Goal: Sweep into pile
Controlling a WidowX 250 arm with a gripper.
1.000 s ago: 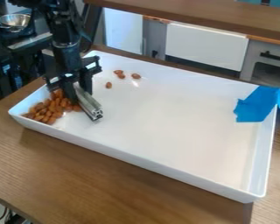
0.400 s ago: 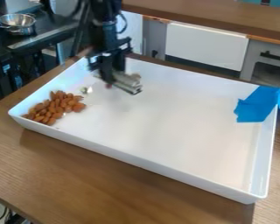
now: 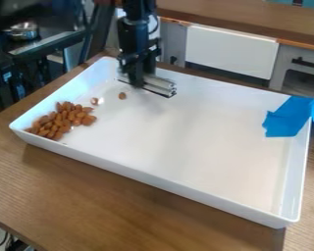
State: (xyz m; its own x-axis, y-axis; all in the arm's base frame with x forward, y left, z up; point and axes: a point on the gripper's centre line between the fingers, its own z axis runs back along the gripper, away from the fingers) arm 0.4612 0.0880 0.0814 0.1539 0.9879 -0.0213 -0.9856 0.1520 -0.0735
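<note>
At the tray's back left, my gripper (image 3: 141, 77) is shut on a silver metal bar (image 3: 161, 85), which lies low over the tray floor and points to the right. The white tray (image 3: 166, 181) holds a pile of brown almonds (image 3: 60, 120) in its left corner. Two loose almonds lie apart from the pile: one almond (image 3: 94, 101) just above it, and another almond (image 3: 122, 95) in front of the gripper, below the bar's left end. Whatever lies behind the bar and the gripper is hidden.
Blue tape (image 3: 289, 116) is stuck over the tray's right rim. The wooden table (image 3: 120, 201) surrounds the tray. A metal bowl (image 3: 23, 31) stands on a dark surface at the upper left, with white and grey cabinets (image 3: 231, 51) behind.
The gripper and bar have moved right and toward the back, away from the pile. One loose almond now lies near the pile; the loose ones at the back are no longer seen.
</note>
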